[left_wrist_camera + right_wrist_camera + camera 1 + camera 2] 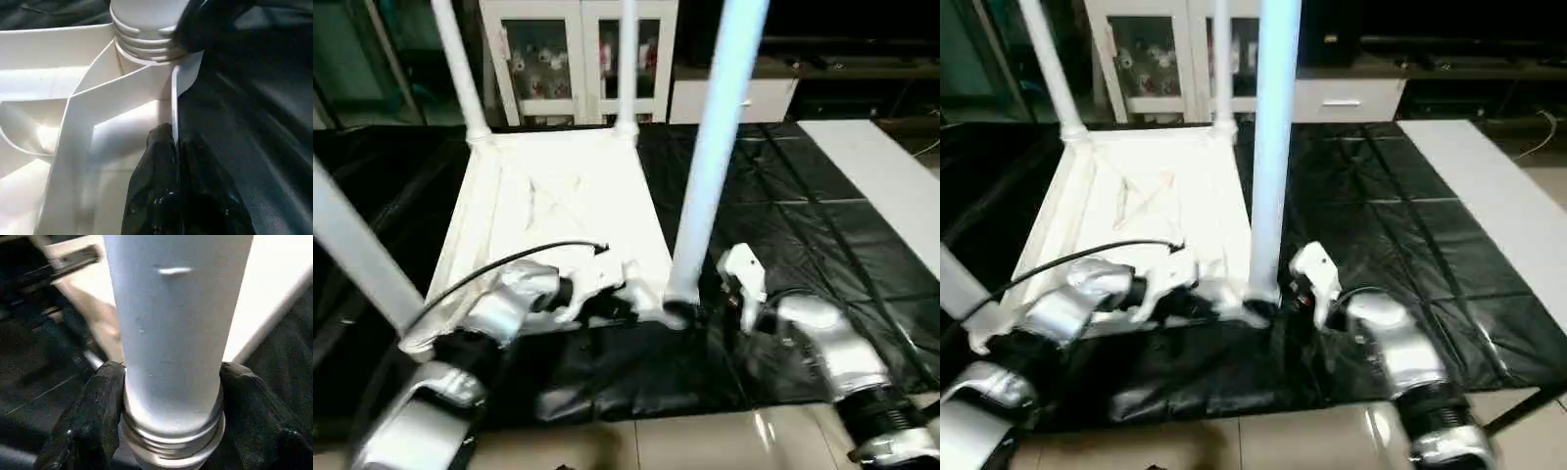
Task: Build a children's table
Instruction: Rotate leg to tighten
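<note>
Tabletop (558, 206) upside-down on black cover (783, 215); white cabinet (578, 59) behind.

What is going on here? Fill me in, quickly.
A robot is building a children's table. The tabletop lies upside down on a black cover, with legs standing in its corners. The right gripper has its jaws on either side of the near-right leg at the base. The left gripper pinches the tabletop's edge beside that corner.
</note>
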### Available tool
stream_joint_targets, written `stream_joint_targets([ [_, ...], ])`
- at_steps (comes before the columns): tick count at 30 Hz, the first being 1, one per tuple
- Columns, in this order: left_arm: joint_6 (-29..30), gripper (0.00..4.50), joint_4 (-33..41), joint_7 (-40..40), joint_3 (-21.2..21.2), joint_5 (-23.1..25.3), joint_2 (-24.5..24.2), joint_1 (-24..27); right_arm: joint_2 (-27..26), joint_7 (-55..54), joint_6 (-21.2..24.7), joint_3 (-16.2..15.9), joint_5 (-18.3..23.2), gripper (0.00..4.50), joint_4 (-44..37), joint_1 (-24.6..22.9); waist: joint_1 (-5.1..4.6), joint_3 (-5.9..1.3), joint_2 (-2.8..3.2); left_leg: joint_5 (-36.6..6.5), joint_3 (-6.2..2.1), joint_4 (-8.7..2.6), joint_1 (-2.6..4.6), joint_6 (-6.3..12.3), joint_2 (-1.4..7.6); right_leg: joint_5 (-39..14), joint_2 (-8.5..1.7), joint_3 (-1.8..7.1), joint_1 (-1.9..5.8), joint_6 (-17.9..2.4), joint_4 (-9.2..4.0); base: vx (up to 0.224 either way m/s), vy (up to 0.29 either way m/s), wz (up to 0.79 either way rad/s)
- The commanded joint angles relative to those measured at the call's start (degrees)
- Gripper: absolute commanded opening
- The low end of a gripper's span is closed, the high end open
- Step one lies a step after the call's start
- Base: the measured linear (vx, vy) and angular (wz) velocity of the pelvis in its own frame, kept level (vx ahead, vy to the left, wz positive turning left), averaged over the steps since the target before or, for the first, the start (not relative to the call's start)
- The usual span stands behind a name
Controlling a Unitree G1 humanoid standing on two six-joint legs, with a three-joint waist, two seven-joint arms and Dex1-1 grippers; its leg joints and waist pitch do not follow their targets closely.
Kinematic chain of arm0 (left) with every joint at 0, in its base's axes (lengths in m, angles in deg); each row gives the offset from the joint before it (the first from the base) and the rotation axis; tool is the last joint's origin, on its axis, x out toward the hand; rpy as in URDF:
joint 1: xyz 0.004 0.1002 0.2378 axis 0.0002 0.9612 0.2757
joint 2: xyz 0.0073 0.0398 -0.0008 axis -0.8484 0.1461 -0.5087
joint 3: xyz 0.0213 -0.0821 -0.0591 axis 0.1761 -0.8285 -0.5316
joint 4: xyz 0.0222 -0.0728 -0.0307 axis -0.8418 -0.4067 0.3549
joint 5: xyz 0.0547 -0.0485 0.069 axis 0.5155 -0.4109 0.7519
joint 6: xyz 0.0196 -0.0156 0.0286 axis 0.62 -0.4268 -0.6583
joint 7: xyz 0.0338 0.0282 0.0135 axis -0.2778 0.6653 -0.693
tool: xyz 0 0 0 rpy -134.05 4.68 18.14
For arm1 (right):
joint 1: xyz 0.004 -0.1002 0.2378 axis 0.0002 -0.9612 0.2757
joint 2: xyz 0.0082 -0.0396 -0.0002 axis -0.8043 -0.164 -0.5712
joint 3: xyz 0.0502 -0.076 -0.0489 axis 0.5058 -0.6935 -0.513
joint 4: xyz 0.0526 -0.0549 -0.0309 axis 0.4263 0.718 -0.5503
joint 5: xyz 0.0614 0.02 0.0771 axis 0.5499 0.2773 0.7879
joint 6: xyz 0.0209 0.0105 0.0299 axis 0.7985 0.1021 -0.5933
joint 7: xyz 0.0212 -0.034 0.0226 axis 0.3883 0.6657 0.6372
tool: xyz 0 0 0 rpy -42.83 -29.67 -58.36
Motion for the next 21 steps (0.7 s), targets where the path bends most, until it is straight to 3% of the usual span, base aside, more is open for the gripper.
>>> stream_joint_targets([
  [1,1.5,0.0,-2.7,7.7,-0.5,0.2,4.9,-2.6,-4.6,-15.9,2.6,3.7,-3.2,2.64,2.1,0.5,-0.83,-1.66,-0.15,-35.6,-4.17,-6.2,1.87,-5.96,5.2,-35.6,-6.02,2.72,-0.52,-6.6,-6.85,-0.054,0.024,-0.09],
  [3,2.2,0.0,-4.8,13.4,-1.8,0.2,7.4,-4.8,-8.5,-26.6,2.8,6.9,-3.3,2.64,3.3,1.8,-1.1,-1.75,-0.08,-36.5,-4.39,-6.31,1.88,-6.35,5.13,-35.1,-5.96,2.36,-0.42,-6.3,-6.86,-0.027,0.015,-0.06],
  [4,2.4,0.0,-5.8,16.7,-2.4,0.3,8.8,-5.8,-10.2,-31.1,2.8,8.2,-3.2,2.64,4.1,2.7,-1.64,-1.78,0.57,-37.7,-4.55,-6.62,1.76,-6.97,5.08,-33.1,-5.81,2.02,-0.26,-6.6,-6.81,0.0,0.0,0.0],
  [5,2.4,0.0,-6.6,18.8,-2.9,0.3,9.8,-6.4,-11.3,-33.9,2.7,8.9,-3.0,2.64,4.8,3.2,-2.12,-2.02,0.15,-37.0,-4.61,-6.78,1.46,-6.91,4.95,-30.3,-5.62,1.91,0.07,-6.8,-6.51,-0.031,0.062,-0.14],
  [6,2.4,0.0,-7.4,21.3,-3.4,0.5,10.6,-7.0,-12.0,-37.1,1.9,9.3,-3.7,2.64,5.6,3.8,-2.17,-2.03,-0.01,-36.3,-4.51,-6.73,1.43,-6.58,4.89,-29.4,-5.72,2.01,0.02,-7.0,-6.6,-0.038,0.086,-0.16],
  [7,2.2,0.0,-9.2,25.5,-3.6,1.5,12.2,-7.9,-13.4,-41.3,0.2,8.9,-5.3,2.64,8.0,5.5,-2.1,-2.06,0.32,-32.8,-4.01,-6.58,1.36,-5.12,4.7,-26.9,-6.21,2.51,-0.4,-8.0,-6.91,-0.018,0.059,-0.08],
  [9,2.0,0.0,-10.4,27.0,-3.5,2.2,12.9,-8.3,-14.2,-42.3,-0.6,8.2,-6.3,2.64,9.3,6.3,-2.2,-2.19,0.41,-30.8,-3.84,-6.59,1.17,-4.63,4.76,-24.2,-6.21,2.63,-0.29,-8.9,-6.83,0.0,0.0,0.0],
  [10,2.1,0.0,-11.2,26.9,-3.3,2.4,13.3,-8.4,-15.2,-40.3,-1.1,7.0,-6.4,2.64,10.2,6.7,-2.06,-2.47,0.64,-27.3,-3.45,-6.68,0.58,-3.75,4.81,-18.0,-6.0,2.75,0.03,-10.0,-6.37,0.0,0.0,0.0],
  [12,2.0,0.0,-11.4,26.7,-3.3,2.5,13.3,-8.4,-15.6,-39.7,-2.0,6.9,-6.3,2.64,10.1,6.6,-1.85,-2.62,0.4,-24.5,-3.06,-6.5,0.39,-2.48,4.79,-14.3,-6.05,2.89,0.18,-10.8,-6.07,0.0,0.0,0.0],
  [13,1.9,0.0,-11.3,25.9,-3.1,2.6,13.0,-8.1,-15.5,-38.5,-3.9,6.1,-7.1,2.64,9.4,6.3,-1.61,-2.56,0.29,-22.5,-2.65,-6.28,0.2,-0.9,4.74,-13.4,-6.27,2.93,0.25,-11.3,-6.08,0.0,0.0,0.0],
  [14,1.5,0.0,-11.7,25.1,-2.8,2.8,12.5,-8.0,-14.9,-36.6,-7.0,4.3,-9.6,2.64,7.7,5.6,-1.35,-2.58,-0.04,-21.2,-2.37,-6.02,0.27,0.28,4.78,-14.6,-6.42,2.94,0.22,-11.4,-6.25,0.0,0.0,0.0],
  [15,1.5,0.0,-11.7,25.1,-2.8,2.8,12.5,-8.0,-14.9,-36.6,-7.0,4.3,-9.6,2.99,7.6,5.6,-1.18,-2.6,-0.06,-20.6,-2.24,-5.9,0.36,0.7,4.79,-15.3,-6.52,2.97,0.17,-11.3,-6.36,0.0,0.0,0.0],
  [17,1.4,0.0,-11.8,24.8,-2.7,2.9,12.2,-7.9,-14.8,-35.8,-7.2,4.4,-9.2,2.99,7.1,5.4,-0.99,-2.51,-0.05,-19.9,-2.08,-5.85,0.44,1.56,4.86,-17.6,-6.46,3.0,0.02,-11.1,-6.54,0.0,0.0,0.0],
  [18,1.0,0.0,-11.8,23.6,-2.4,3.0,11.6,-7.7,-14.3,-33.0,-7.5,5.0,-7.4,3.33,5.8,5.0,-0.91,-2.59,-0.1,-19.7,-2.1,-5.84,0.41,1.99,4.87,-18.6,-6.36,2.94,0.12,-10.9,-6.54,0.0,0.0,0.0],
  [21,-0.5,0.0,-10.0,15.8,-0.4,3.0,8.3,-5.7,-9.6,-19.0,-4.6,5.2,-0.4,3.56,-0.5,2.7,-0.57,-2.6,-0.32,-18.7,-2.2,-5.87,-0.1,3.36,5.14,-18.9,-6.34,2.85,0.57,-10.0,-6.46,0.0,0.0,0.0],
])
